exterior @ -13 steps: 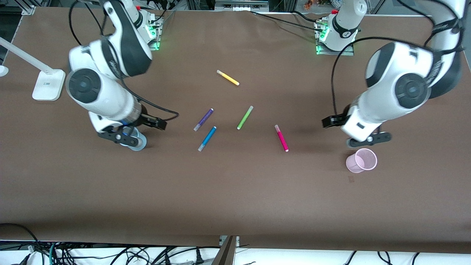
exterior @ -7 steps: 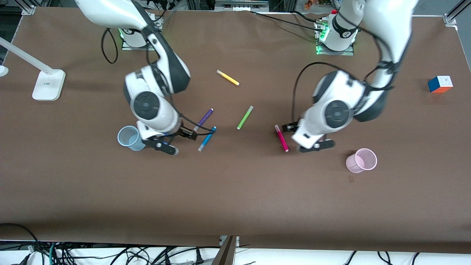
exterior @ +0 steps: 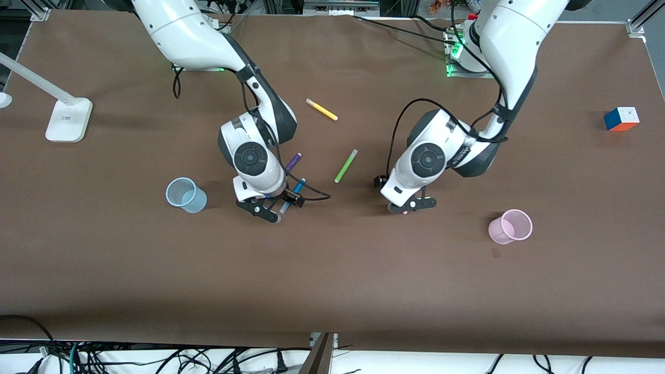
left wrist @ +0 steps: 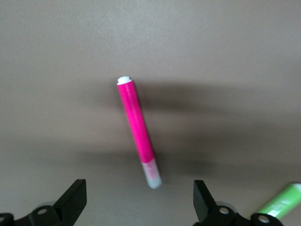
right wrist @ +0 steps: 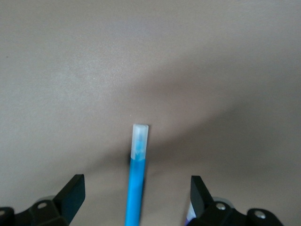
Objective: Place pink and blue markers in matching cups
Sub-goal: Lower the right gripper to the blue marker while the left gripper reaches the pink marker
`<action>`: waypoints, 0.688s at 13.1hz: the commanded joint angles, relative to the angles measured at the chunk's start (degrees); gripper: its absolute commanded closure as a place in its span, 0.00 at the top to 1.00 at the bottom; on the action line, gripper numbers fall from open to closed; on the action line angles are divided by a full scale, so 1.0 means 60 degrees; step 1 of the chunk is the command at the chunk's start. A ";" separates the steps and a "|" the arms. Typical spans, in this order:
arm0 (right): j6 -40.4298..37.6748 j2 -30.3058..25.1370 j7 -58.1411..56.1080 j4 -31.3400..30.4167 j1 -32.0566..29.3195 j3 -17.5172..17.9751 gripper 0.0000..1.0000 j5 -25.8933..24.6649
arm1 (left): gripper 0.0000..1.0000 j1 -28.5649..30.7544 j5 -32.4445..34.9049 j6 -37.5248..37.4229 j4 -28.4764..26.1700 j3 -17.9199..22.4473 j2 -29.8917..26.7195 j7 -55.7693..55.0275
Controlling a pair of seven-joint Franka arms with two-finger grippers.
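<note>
Yellow pen [exterior: 321, 109], green pen [exterior: 345, 165], purple pen [exterior: 292, 162], cube [exterior: 621, 119], lamp [exterior: 67, 119].

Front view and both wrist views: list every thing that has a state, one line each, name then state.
pink marker: capped, flat on the table, between the left gripper's open fingers, not gripped.
blue marker: capped, flat on the table, between the right gripper's open fingers, not gripped.
blue cup: upright, holds no marker.
pink cup: upright, holds no marker.
purple marker: flat, partly hidden.
green marker: flat.
yellow marker: flat.
</note>
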 commanded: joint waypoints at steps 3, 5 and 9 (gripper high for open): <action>0.0215 0.0375 -0.0005 0.0184 0.0038 -0.0029 0.99 0.0278 | 1.00 -0.0120 0.0527 0.1433 -0.1251 0.0005 -0.0162 -0.0759; 0.0230 0.0521 -0.0020 0.0184 0.0053 -0.0014 0.99 0.0526 | 1.00 -0.0238 0.0556 0.2105 -0.1382 0.0019 0.0013 -0.1025; 0.0230 0.0697 0.0024 0.0184 0.0257 0.0088 0.99 0.0601 | 0.58 -0.0194 0.0571 0.2152 -0.1383 0.0005 0.0102 -0.1025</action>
